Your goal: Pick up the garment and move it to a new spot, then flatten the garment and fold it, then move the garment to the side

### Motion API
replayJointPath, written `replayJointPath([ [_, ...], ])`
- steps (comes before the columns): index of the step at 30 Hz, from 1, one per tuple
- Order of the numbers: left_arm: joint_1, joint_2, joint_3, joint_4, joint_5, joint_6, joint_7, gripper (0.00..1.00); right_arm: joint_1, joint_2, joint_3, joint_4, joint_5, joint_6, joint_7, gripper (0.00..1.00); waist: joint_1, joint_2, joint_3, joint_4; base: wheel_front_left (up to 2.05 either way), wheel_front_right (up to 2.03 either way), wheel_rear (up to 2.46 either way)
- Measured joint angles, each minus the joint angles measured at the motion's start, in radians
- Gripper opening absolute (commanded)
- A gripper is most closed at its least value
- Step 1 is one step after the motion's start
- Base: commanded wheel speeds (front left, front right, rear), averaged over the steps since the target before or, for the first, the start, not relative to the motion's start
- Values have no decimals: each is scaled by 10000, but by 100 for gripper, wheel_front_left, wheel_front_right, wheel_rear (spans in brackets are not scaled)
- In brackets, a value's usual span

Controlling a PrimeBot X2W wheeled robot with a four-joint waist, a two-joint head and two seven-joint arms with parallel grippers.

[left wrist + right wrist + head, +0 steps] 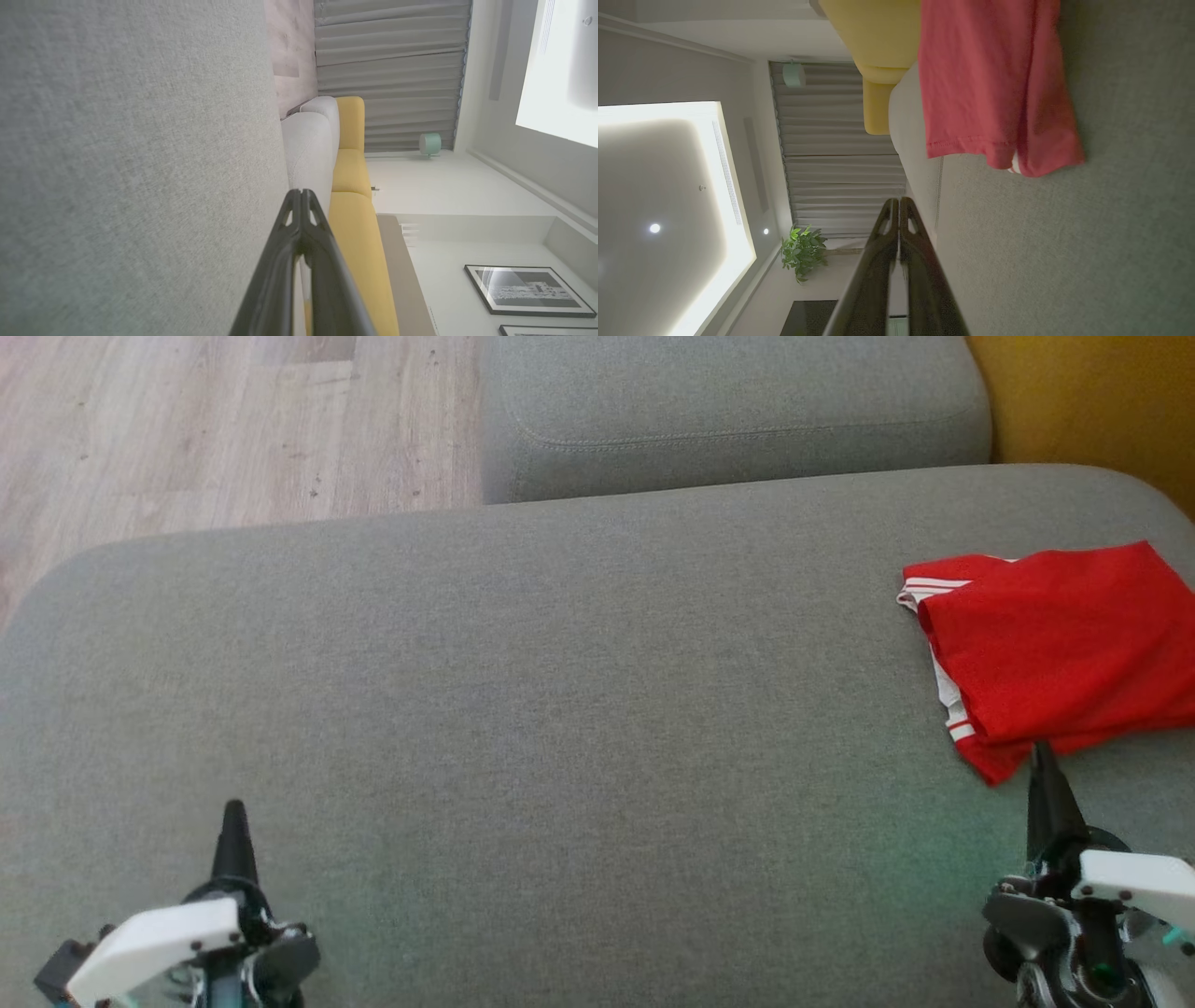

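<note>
On the sofa (523,691), far right, lies the folded garment (1055,649); both grippers, left (233,812) and right (1043,754), are closed, empty.

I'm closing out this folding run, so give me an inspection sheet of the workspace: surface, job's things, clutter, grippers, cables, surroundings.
Surface: grey sofa cushion, flat and even.
Job's things: red garment with white stripes, folded, lying at the cushion's right side.
Clutter: nothing seen.
Grippers: left gripper shut, empty, over bare cushion; right gripper shut, empty, tip at the garment's near edge, contact unclear.
Cables: nothing seen.
Surroundings: wooden floor, second grey cushion, yellow sofa, grey curtain, framed picture, potted plant.
</note>
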Motion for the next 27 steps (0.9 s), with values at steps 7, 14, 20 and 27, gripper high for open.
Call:
replayJointPath([
  [7,-198,-6,155,38,-537,-94,165,0,-125,0,-132,38,548,0,171,0,0,0,23,-23,0,0,0],
  [14,-202,-12,176,40,-537,-94,173,0,-224,0,-157,40,554,0,173,0,0,0,23,-23,0,0,0],
  [20,-202,-21,188,40,-535,-94,174,0,-224,0,-173,40,554,0,182,0,0,0,23,-22,0,0,0],
  [27,-202,-36,213,40,-535,-94,178,0,-224,0,-188,40,552,0,184,0,0,0,22,-22,0,0,0],
])
